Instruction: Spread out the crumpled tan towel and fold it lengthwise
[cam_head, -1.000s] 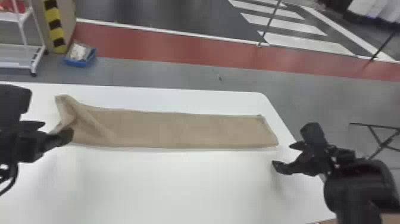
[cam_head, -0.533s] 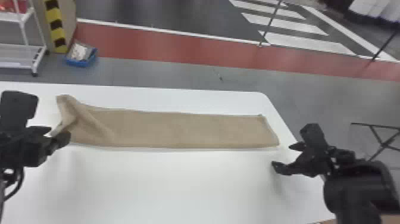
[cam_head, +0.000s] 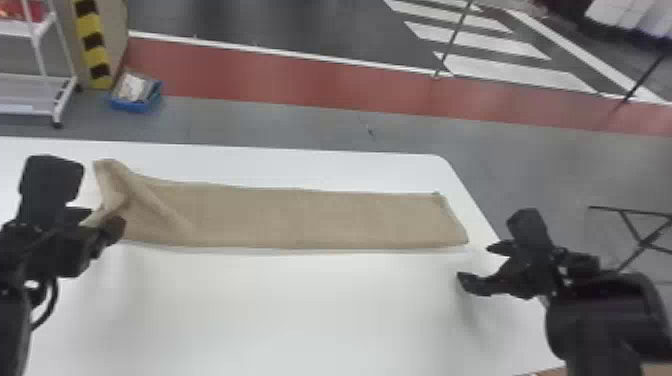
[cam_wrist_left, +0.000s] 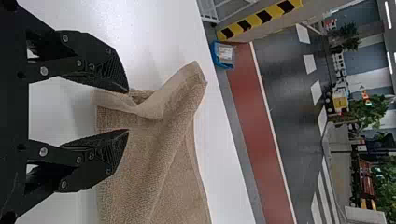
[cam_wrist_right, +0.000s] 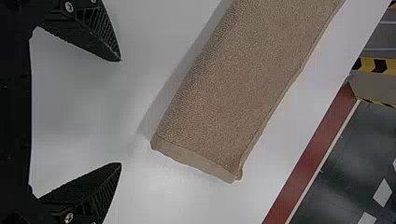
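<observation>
The tan towel (cam_head: 300, 217) lies as a long narrow strip across the white table, flat along most of its length. Its left end is rumpled, with a raised, turned-over corner. At that end stands my left gripper (cam_head: 107, 222); in the left wrist view the left gripper (cam_wrist_left: 127, 111) is open, its fingers either side of the turned-over edge of the towel (cam_wrist_left: 159, 154). My right gripper (cam_head: 475, 265) is off the towel's right end, toward the near side. In the right wrist view the right gripper (cam_wrist_right: 120, 112) is wide open, apart from the towel's squared end (cam_wrist_right: 233, 102).
The white table (cam_head: 300, 310) has its far edge just beyond the towel and its right edge beneath the right arm. On the floor behind are a white rack (cam_head: 45, 85) and a blue bin (cam_head: 135, 95). A dark metal stand (cam_head: 635, 230) is off to the right.
My left gripper has moved slightly down. The towel and the right arm look unchanged.
</observation>
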